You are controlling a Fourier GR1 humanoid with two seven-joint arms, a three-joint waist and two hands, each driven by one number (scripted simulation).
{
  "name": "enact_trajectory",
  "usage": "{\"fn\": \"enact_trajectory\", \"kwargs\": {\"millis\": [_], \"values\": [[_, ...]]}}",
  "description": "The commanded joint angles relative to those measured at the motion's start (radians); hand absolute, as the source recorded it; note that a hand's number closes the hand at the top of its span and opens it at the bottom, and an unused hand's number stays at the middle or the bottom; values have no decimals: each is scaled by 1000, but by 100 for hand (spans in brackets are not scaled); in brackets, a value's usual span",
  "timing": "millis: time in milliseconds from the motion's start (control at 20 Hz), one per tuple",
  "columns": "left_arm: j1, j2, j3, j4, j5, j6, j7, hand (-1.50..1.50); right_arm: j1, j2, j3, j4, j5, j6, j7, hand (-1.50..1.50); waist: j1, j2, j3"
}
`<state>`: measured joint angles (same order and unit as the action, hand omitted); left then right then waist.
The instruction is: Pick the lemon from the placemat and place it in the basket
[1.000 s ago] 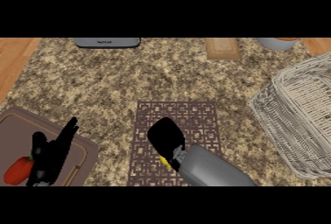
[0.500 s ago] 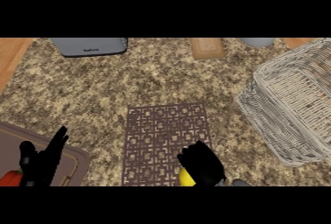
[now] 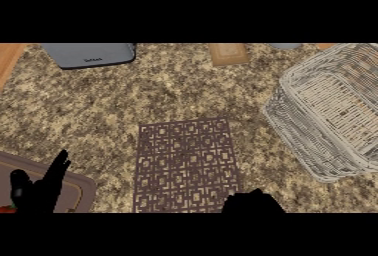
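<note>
Left hand (image 3: 37, 191) matte black, slim tapered fingers and stubby thumb; right hand (image 3: 252, 202) a black rounded mass.

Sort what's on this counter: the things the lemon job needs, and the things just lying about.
For the job: placemat; basket; right hand, low at the mat's near edge. No lemon shows.

Lying about: grey device; wooden block; tray; left hand, resting open.

left hand (image 3: 37, 192) rests with fingers (image 3: 57, 165) straight up; right hand (image 3: 251, 202) barely shows at the lower edge.
</note>
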<state>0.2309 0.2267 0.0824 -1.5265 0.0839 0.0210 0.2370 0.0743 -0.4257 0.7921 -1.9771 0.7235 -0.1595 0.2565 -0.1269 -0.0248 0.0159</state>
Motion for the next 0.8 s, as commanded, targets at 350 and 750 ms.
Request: {"fn": "enact_trajectory", "kwargs": {"millis": [350, 750], "values": [[25, -36, -39, 37, -13, -9, 10, 0, 235, -212, -424, -613, -322, -27, 125, 150, 41, 19, -16], [-17, -35, -40, 70, -20, -16, 15, 0, 143, -225, -744, -550, -560, 13, 192, 150, 63, 23, -17]]}}
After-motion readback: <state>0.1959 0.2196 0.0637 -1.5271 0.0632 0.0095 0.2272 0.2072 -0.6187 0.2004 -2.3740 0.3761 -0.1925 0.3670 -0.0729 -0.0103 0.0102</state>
